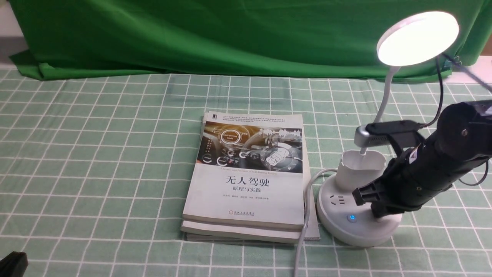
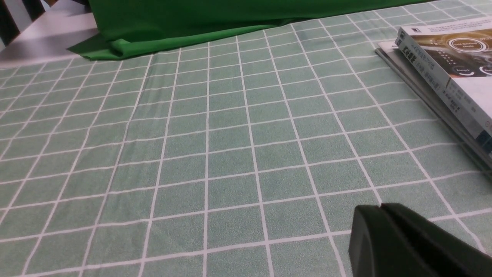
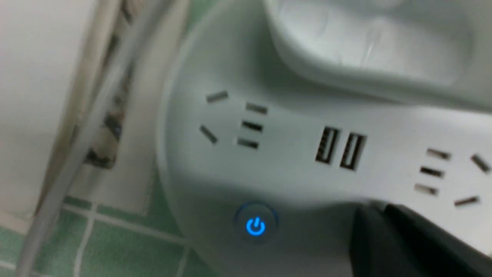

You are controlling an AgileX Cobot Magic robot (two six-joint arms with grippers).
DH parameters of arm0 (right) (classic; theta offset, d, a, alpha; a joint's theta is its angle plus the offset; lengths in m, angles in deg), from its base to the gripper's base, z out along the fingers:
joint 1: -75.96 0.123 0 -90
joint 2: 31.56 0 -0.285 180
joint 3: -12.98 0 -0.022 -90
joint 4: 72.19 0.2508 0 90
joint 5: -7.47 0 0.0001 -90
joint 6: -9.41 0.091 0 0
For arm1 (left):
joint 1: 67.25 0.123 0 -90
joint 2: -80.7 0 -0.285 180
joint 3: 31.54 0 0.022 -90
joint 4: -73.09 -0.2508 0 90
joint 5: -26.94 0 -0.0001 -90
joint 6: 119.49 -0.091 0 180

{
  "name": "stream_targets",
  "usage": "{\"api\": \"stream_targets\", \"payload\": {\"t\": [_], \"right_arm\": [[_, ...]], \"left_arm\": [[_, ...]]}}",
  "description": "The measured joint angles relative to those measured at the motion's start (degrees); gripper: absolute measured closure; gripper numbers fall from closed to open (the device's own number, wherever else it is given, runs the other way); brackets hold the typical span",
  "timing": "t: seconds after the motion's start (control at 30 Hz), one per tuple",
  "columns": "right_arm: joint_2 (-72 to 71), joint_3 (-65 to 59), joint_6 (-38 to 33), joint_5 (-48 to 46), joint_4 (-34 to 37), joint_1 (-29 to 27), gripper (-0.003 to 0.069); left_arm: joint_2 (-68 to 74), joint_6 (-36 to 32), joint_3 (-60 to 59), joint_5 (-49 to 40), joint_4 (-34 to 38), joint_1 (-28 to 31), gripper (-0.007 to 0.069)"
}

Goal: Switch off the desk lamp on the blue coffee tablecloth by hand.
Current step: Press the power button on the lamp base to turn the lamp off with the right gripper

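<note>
Front view: the desk lamp, lit, stands on the blue coffee tablecloth, just right of stacked books. The closed right gripper meets its round base and hides part of it.

Left wrist view: the left gripper, cut off by the frame, is closed and empty above the tablecloth.

Right wrist view: blurred. A blue-lit power button glows beside the right gripper; its contact point is hidden.

The desk lamp stands on the tablecloth. Just left of the lamp lies a stack of books, and the cable runs between them toward the near edge. The right gripper is at the lamp's base, just right of the power button. The backdrop cloth hangs behind the lamp. The left gripper sits far to the lamp's left.
</note>
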Motion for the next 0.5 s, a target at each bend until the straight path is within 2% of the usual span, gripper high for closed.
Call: {"api": "stream_targets", "payload": {"t": [0.3,0.5], "right_arm": [[-0.10,0.22,-0.25,0.41,0.00,0.00,0.0621],[-8.43,-0.03,-0.37,-1.51,0.00,0.00,0.0621]], "left_arm": [[0.00,0.00,0.00,0.00,0.00,0.00,0.0624],[0.00,0.00,0.00,0.00,0.00,0.00,0.0624]]}}
